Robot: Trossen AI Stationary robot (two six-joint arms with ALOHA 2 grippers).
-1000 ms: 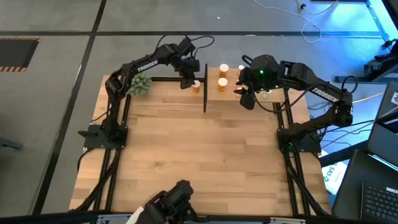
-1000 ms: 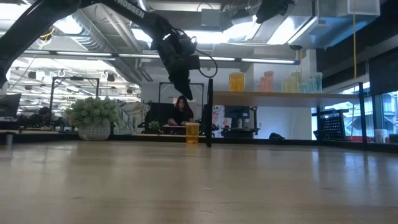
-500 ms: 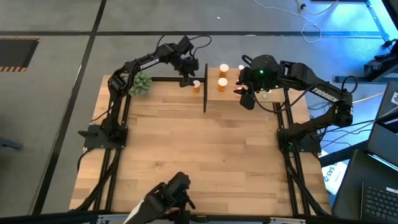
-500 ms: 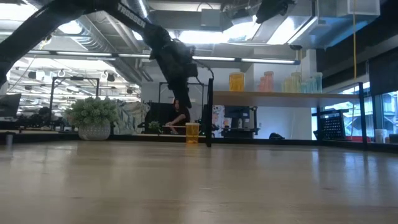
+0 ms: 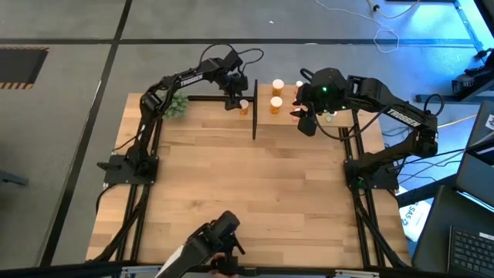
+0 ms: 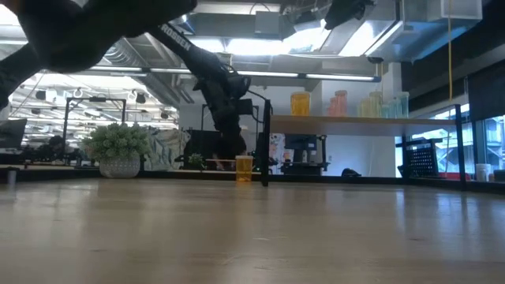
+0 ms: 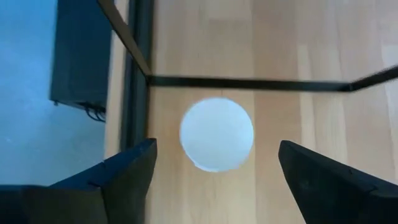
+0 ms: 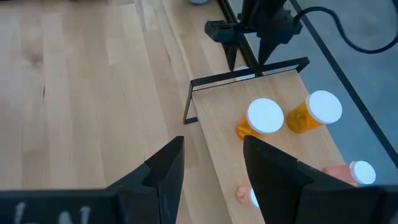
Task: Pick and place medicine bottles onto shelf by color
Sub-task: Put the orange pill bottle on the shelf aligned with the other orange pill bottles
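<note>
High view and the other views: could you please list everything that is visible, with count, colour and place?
table: one, light wood, under everything.
shelf: one, light-wood board with thin black posts, at the table's far edge.
orange bottles on shelf: two, white caps, side by side near the shelf's left end.
orange bottle on table: one, beside the shelf's left post.
pink bottle: at least one, on the shelf, further right.
pale bottles: yellowish to green, on the shelf's right part; count unclear.
plant ball: one, green, far left corner.
left gripper: open, directly above the table bottle.
right gripper: open, empty, over the shelf.
</note>
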